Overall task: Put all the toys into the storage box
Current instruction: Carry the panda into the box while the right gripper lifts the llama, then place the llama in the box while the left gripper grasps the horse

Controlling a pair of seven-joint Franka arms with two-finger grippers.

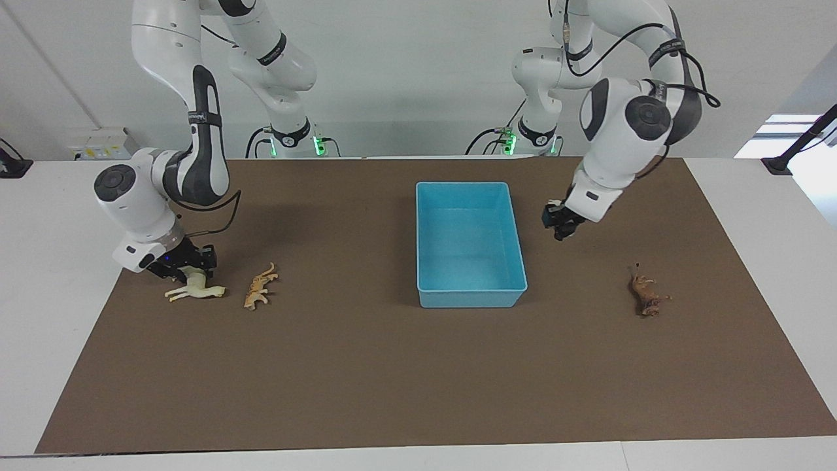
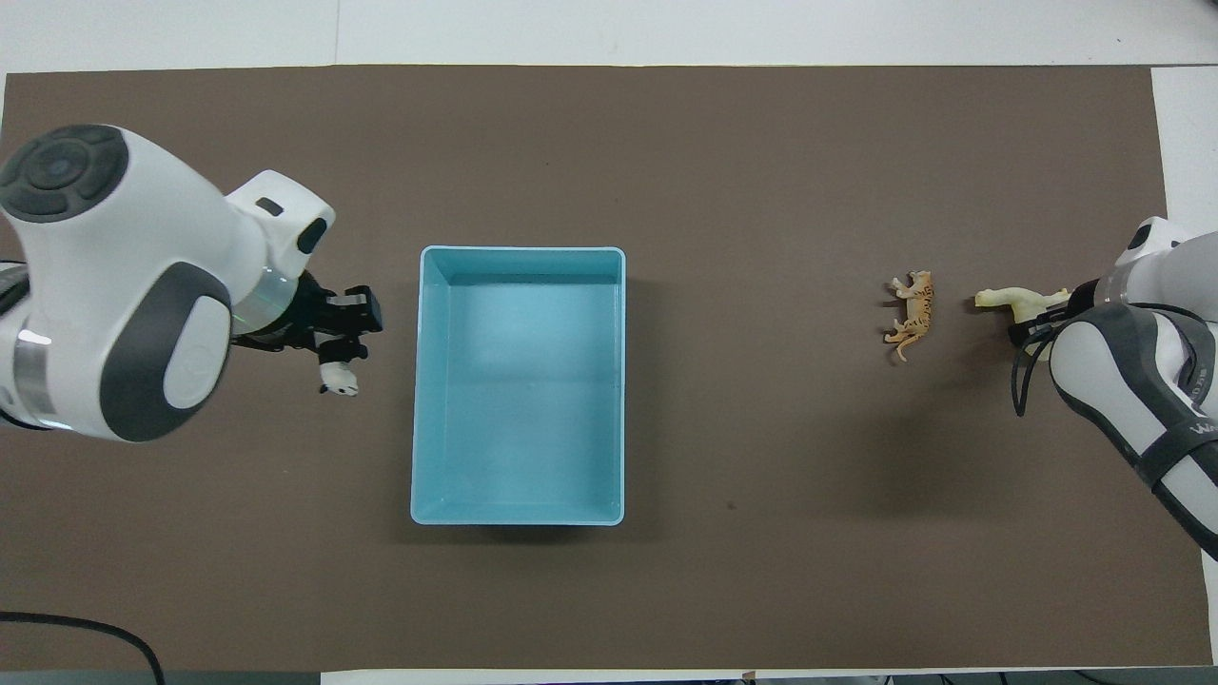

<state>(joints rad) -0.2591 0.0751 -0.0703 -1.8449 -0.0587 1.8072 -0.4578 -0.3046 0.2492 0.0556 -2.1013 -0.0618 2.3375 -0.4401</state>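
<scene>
The light blue storage box (image 1: 471,186) (image 2: 520,253) stands mid-mat with nothing in it. My left gripper (image 1: 561,230) (image 2: 338,354) hangs raised over the mat just beside the box, shut on the black-and-white panda (image 2: 338,381). At the right arm's end, my right gripper (image 1: 193,269) is down on the cream long-necked toy (image 1: 196,288) (image 2: 1011,300), fingers closing on its body. The orange spotted cat (image 1: 259,286) (image 2: 913,312) lies beside it, toward the box. The dark brown toy (image 1: 646,295) lies at the left arm's end; the overhead view hides it under the left arm.
A brown mat (image 1: 366,379) covers the table, with white tabletop (image 1: 59,261) showing past its ends. A black cable (image 2: 86,628) loops in at the robots' edge of the mat by the left arm.
</scene>
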